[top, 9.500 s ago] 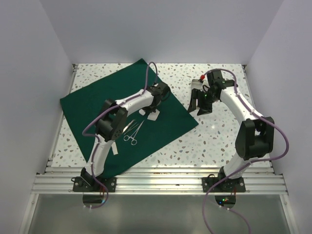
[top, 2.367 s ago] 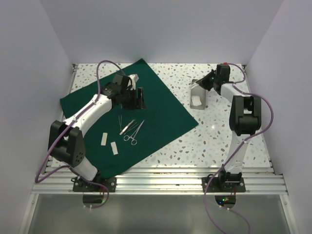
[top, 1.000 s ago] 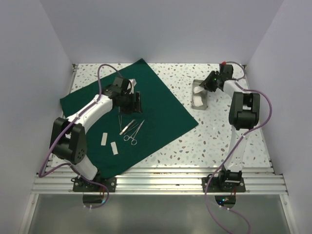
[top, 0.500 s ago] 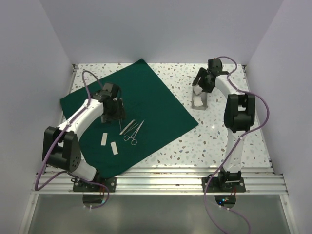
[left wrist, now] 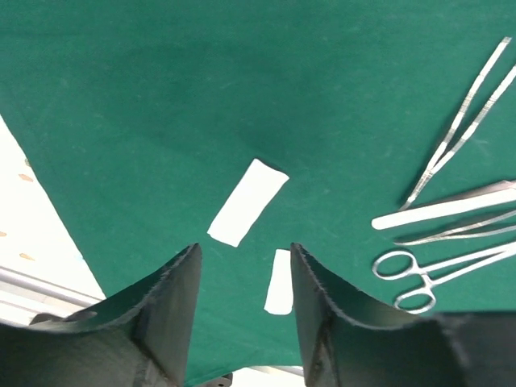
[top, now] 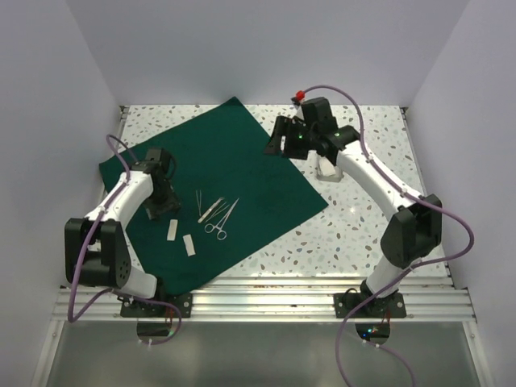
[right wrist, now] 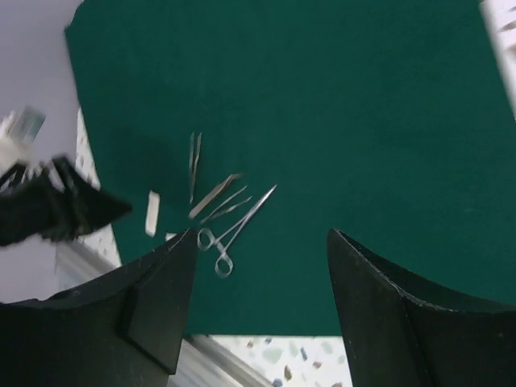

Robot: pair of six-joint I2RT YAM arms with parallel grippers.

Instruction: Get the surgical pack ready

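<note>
The surgical pack's dark green cloth (top: 242, 173) lies spread flat on the speckled table. On it are steel instruments (top: 216, 214): tweezers, forceps and ring-handled clamps (left wrist: 435, 270). Two white pads (top: 172, 230) lie left of them; the longer pad (left wrist: 247, 201) is just ahead of my left gripper (left wrist: 244, 250). That gripper (top: 161, 207) hovers low over the cloth's left part, open and holding nothing. My right gripper (top: 280, 139) hangs above the cloth's far right edge, open and empty (right wrist: 260, 235). The silver tray (top: 326, 172) is partly hidden behind the right arm.
White walls close in the table on three sides. An aluminium rail (top: 266, 294) runs along the near edge by the arm bases. Bare speckled tabletop (top: 363, 210) shows right of the cloth.
The right arm swung left from the tray to above the cloth's far edge. The left arm drew back left and nearer, over the pads, and its jaws opened partway.
</note>
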